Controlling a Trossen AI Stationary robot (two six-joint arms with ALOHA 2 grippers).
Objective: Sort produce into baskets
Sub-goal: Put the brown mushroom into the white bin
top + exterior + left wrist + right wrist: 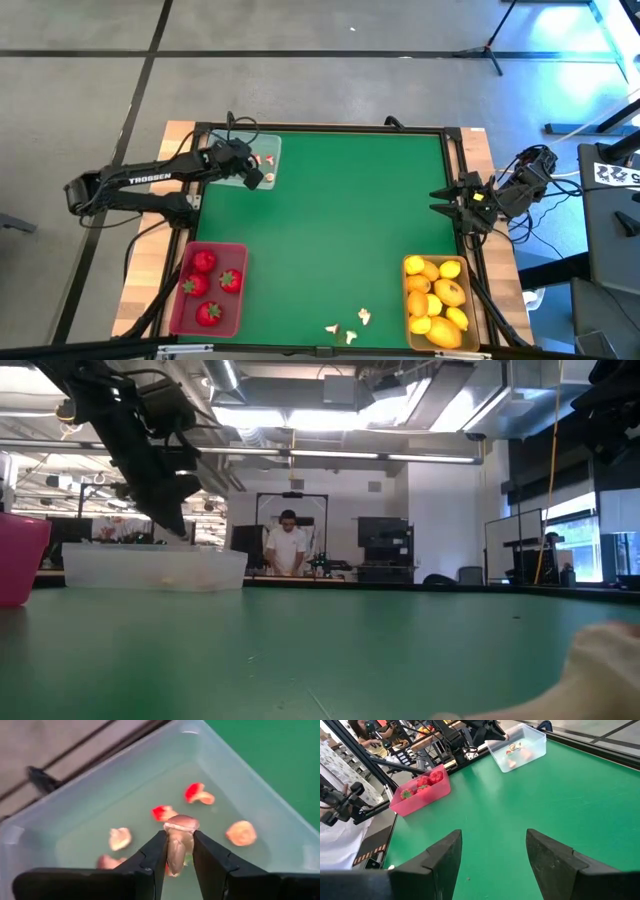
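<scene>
We see the left claw pinching a pale mushroom bit above the clear basket; right claw gapes empty at the table edge

In the low view, the left gripper's tips are visible just above the rim of the clear basket, whose contents are seen only as faint smudges. The pink basket is cut off by the left edge, and a pale blurred shape near the right corner cannot be identified. In the high view, the white bits are too small to be told apart, and the yellow basket sits by the near edge.
</scene>
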